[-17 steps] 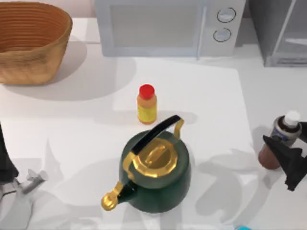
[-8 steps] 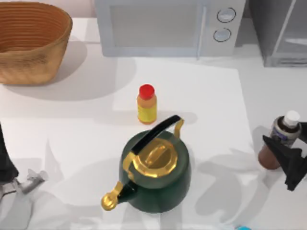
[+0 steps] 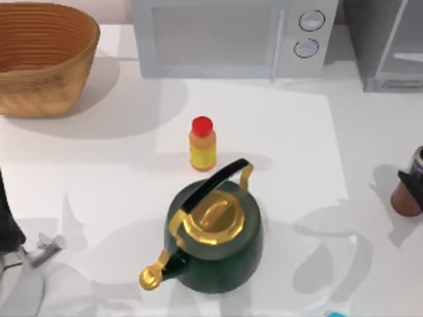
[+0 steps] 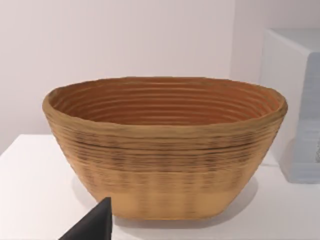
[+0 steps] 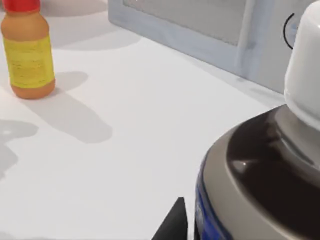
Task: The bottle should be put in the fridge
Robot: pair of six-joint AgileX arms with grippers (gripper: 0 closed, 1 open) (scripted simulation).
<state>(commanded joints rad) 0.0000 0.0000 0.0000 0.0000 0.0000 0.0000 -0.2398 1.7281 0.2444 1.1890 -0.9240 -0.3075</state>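
White bench [image 3: 99,172], your bottle [image 3: 406,197] at its right edge
Right wrist view adds its white cap and label; right hand [image 3: 415,179] pinches it. Two bottles, one kettle [image 3: 215,231], one basket [image 3: 41,56]

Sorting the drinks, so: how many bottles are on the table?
2: the orange-yellow bottle stands mid-table behind the kettle; the brown bottle is at the right edge, partly cut off.

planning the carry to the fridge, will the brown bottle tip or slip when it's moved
The bottle looks rigid, so it should hold its shape when squeezed. It is tall with a narrow white cap, so it may tip if nudged high. Its smooth, glossy shoulder suggests it could slip.
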